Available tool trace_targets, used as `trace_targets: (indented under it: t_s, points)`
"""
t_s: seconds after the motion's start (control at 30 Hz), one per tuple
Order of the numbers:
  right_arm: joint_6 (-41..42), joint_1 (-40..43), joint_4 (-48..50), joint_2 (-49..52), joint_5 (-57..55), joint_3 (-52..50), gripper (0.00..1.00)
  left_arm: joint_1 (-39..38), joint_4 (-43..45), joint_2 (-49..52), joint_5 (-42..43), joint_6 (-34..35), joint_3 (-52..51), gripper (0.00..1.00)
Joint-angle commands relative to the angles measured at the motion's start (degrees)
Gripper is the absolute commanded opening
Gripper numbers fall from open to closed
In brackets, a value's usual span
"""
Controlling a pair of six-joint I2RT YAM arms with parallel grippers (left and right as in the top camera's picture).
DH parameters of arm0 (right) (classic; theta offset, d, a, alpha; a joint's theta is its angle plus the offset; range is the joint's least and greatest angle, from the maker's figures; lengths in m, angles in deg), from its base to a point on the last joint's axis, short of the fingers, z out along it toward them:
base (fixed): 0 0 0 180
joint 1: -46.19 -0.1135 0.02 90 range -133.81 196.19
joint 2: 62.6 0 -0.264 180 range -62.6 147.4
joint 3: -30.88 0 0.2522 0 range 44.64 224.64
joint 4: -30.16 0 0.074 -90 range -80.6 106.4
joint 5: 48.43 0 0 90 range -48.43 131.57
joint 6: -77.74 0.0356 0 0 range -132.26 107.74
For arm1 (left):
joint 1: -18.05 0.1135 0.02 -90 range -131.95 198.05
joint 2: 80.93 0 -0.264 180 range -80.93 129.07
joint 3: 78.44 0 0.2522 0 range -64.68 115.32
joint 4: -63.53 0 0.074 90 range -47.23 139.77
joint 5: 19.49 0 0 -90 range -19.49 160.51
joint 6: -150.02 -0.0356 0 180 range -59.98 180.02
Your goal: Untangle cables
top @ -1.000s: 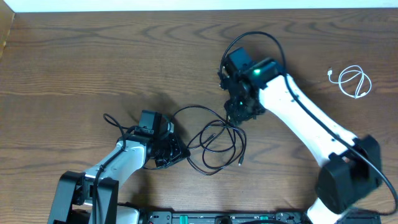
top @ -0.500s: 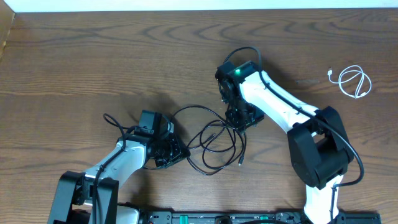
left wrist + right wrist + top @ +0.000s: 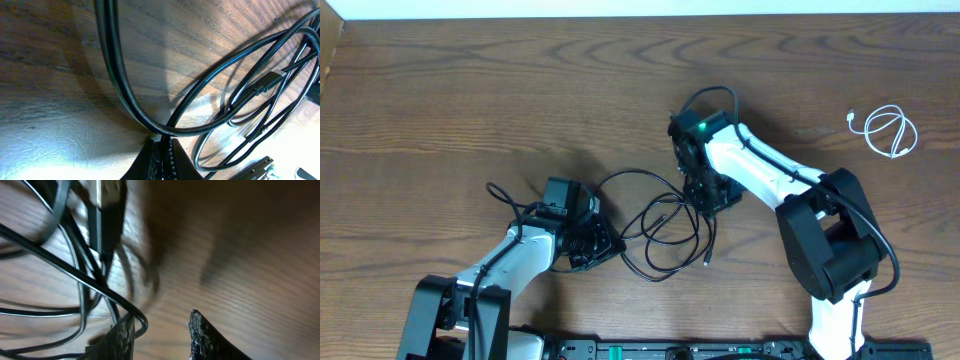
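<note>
Two black cables (image 3: 665, 230) lie tangled in loops on the wooden table, between my two grippers. My left gripper (image 3: 605, 245) sits at the tangle's left side and is shut on one black strand (image 3: 162, 142); more loops and a plug (image 3: 267, 80) spread out beyond it. My right gripper (image 3: 705, 200) points down over the tangle's upper right end. Its jaws stand apart, and a bend of black cable (image 3: 142, 322) lies against the inside of the left finger (image 3: 120, 337). A plug (image 3: 107, 210) lies just ahead. The white cable (image 3: 885, 130) lies coiled alone at the far right.
The right arm (image 3: 770, 175) stretches from the lower right across the table, its elbow (image 3: 830, 235) folded near the front. Thick arm wires loop at each wrist (image 3: 505, 195) (image 3: 715, 95). A base rail (image 3: 670, 350) runs along the front edge.
The right arm has moved its elbow to the left, and its gripper has dropped slightly onto the tangle with its jaws narrowing. The left gripper and the cables have stayed put.
</note>
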Motion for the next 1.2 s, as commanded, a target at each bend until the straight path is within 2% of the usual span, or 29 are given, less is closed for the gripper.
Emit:
trace_targets:
  t_s: [0.0, 0.3, 0.37, 0.47, 0.5, 0.53, 0.57, 0.63, 0.67, 0.77, 0.97, 1.1, 1.17]
  points:
    - [0.8, 0.3, 2.4, 0.2, -0.2, -3.1, 0.34, -0.1, -1.6, 3.0, -8.3, -0.7, -3.5, 0.08]
    - [0.8, 0.3, 7.5, 0.2, -0.3, -7.0, 0.39, -0.1, -1.5, 3.0, -8.3, -0.7, -3.5, 0.07]
    - [0.8, 0.3, 7.5, 0.2, -0.3, -7.0, 0.33, -0.1, -1.4, 3.0, -8.3, -0.7, -3.5, 0.08]
    - [0.8, 0.4, 8.4, 0.2, -0.4, -7.0, 0.3, -0.1, -1.4, 3.0, -8.3, -0.7, -3.5, 0.08]
    - [0.8, 0.4, 9.0, 0.2, -0.7, -7.0, 0.24, -0.1, -1.5, 3.0, -8.3, -0.7, -3.5, 0.08]
    - [0.8, 0.4, 10.1, 0.2, -1.9, -7.1, 0.07, -0.1, -1.5, 3.0, -8.3, -0.7, -3.5, 0.08]
    - [0.8, 0.4, 11.1, 0.2, -3.5, -7.1, 0.01, -0.1, -1.5, 3.0, -8.3, -0.8, -3.5, 0.08]
    - [0.8, 0.5, 12.3, 0.2, -8.7, -7.1, 0.01, -0.1, -1.9, 3.0, -9.5, -0.7, -3.5, 0.08]
    - [0.8, 1.3, 12.1, 0.2, -15.3, -7.1, 0.01, -0.1, -2.9, 3.0, -12.0, -0.6, -3.5, 0.08]
    - [0.8, 4.0, 9.8, 0.2, -20.4, -7.1, 0.01, 0.0, -4.9, 3.0, -15.7, 2.8, -3.5, 0.08]
    - [6.9, 13.6, 7.2, 0.2, -20.7, -7.1, 0.01, 0.7, -6.2, 3.0, -17.6, 5.3, -3.5, 0.08]
    - [12.7, 20.9, 7.0, 0.2, -20.3, -7.1, 0.01, 4.6, -8.5, 3.0, -19.4, 5.7, -3.5, 0.07]
    - [13.2, 24.5, 7.2, 0.2, -16.8, -7.1, 0.01, 7.0, -9.7, 3.0, -20.0, 5.7, -3.5, 0.07]
